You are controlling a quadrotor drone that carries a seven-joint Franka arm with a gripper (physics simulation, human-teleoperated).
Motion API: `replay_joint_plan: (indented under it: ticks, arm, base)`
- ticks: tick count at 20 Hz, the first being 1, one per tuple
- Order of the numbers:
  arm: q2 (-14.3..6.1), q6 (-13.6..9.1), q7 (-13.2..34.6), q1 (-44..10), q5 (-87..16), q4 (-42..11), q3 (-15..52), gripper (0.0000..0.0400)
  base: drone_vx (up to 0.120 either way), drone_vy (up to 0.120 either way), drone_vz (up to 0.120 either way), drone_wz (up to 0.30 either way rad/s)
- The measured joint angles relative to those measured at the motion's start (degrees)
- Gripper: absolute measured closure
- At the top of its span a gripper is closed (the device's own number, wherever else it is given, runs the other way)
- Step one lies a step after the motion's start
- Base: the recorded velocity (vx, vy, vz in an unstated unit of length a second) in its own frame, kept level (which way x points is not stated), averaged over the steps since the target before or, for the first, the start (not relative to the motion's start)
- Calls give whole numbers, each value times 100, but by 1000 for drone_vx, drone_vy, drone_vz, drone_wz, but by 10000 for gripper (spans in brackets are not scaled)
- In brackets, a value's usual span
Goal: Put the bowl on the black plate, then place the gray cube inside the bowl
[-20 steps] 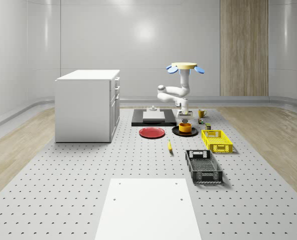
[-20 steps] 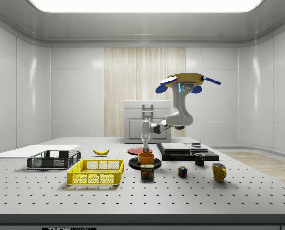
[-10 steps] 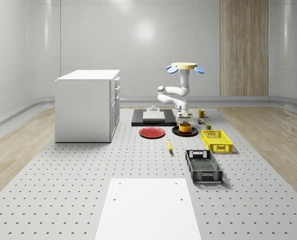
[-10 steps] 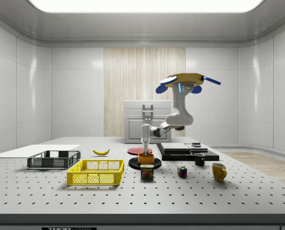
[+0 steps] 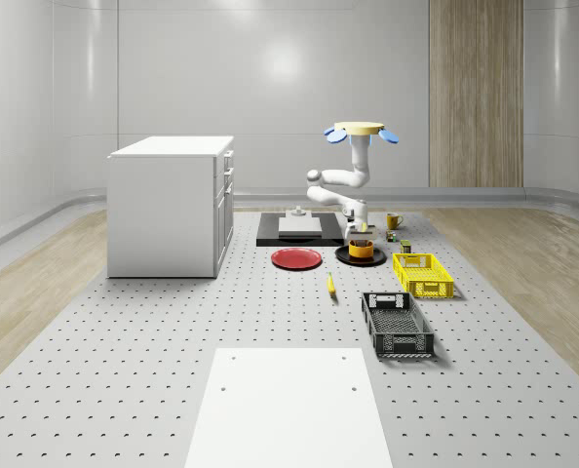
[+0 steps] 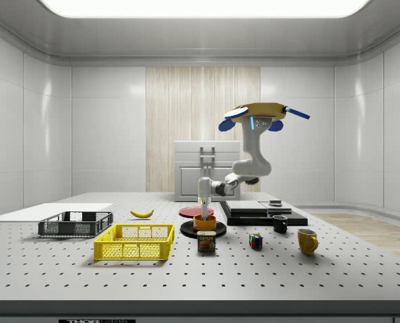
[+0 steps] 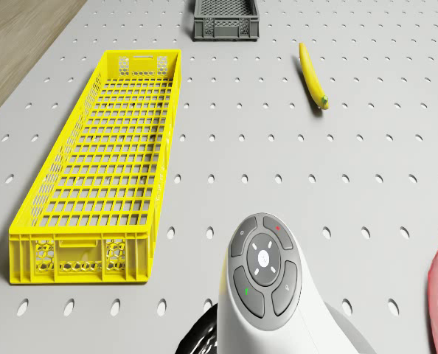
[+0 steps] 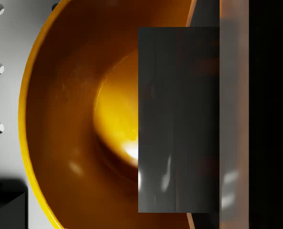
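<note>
On the gray counter (image 5: 124, 390), in the whole-scene view, the black plate (image 5: 340, 256) lay beside a red plate (image 5: 296, 258). The orange bowl (image 5: 362, 250) sat on the black plate. The drone (image 5: 360, 129) hovered in the air over the counter, a bit behind the bowl. Its white arm (image 5: 340, 185) bent down, and the fingers (image 5: 359, 232) hung right above the bowl. A yellow crate (image 5: 423, 274), a black crate (image 5: 397, 324) and a banana (image 5: 330, 284) lay closer to the camera. A white cabinet (image 5: 168, 205) stood at the view's left.

In the side view, the drone hovered high up, and the arm pointed straight down at the bowl. The fingers were at the bowl's rim. A can (image 6: 206, 241) stood just in front of the black plate.

In the drone view, the white arm was close up. The yellow crate and the banana lay on the counter past it.

In the wrist view, the gray cube (image 8: 177, 119) was very close. It hung over the inside of the bowl, and the fingers looked to be pinching it. The cube was not yet resting on the bowl's bottom.
</note>
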Motion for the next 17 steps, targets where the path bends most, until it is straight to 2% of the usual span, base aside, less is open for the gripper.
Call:
replay_joint_plan:
  ticks: [4, 5, 8, 10, 17]
  arm:
    - [45, -13, 25, -30, -68, 20, -58, 150]
    - [53, -19, 27, -31, -74, 20, -62, 138]
    - [74, -48, 28, -23, -72, 9, -50, 65]
    - [77, -94, 25, 4, -13, -32, 19, 39]
    - [67, -315, 17, 131, 369, -239, 441, 7]
  base:
    - [0, 0, 0, 0]
    - [0, 0, 0, 0]
    - [0, 0, 0, 0]
    - [0, 0, 0, 0]
    - [0, 0, 0, 0]
